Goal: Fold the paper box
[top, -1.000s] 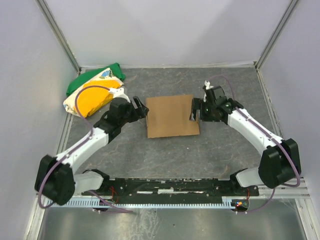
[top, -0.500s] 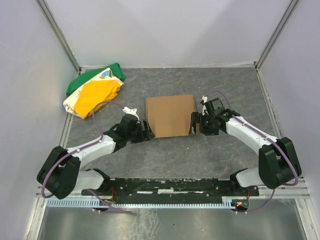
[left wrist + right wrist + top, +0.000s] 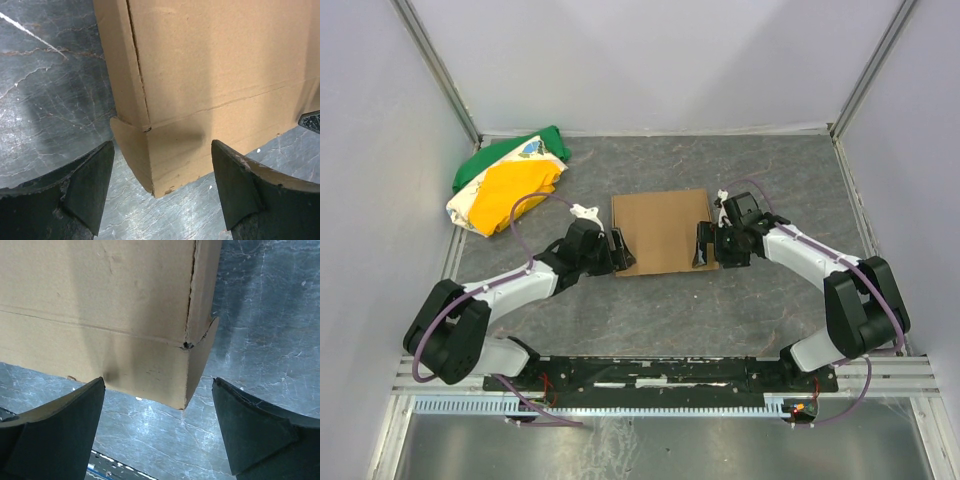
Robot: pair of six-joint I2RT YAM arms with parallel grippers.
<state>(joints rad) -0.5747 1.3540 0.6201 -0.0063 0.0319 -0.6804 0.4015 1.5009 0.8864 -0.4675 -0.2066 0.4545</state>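
Seeing the paper box (image 3: 662,232) lying on the desk (image 3: 770,180) between the left tool (image 3: 616,251) and right tool (image 3: 704,244), both wide open and holding nothing, and guessing it light, stiff, bendy at creases, so pinching gently at the corner just ahead of each.

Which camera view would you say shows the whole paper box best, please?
The top external view: the paper box appears whole from above. The left wrist view shows only its near left corner; the right wrist view shows only its near right corner.
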